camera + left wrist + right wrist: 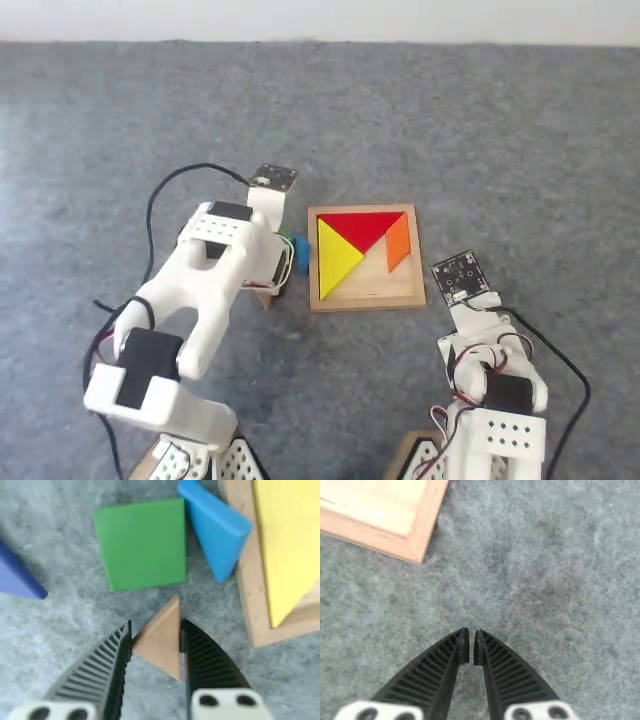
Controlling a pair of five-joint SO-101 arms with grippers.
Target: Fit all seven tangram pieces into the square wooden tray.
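Left jaws clamp the tan triangle (pixel 160 642) on both sides at centre-left of the high view, beside the wooden tray (pixel 365 302), probably for a short carry. The red triangle (pixel 365 228), yellow triangle (pixel 335 258) and orange piece (pixel 398 243) sit inside. Right jaws hover lower right, nearly closed and empty, clear of the tray.

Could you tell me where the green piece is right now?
In the left wrist view, the green piece lies flat on the carpet outside the wooden tray, beside the light blue triangle and just beyond the tan triangle in the left end effector.
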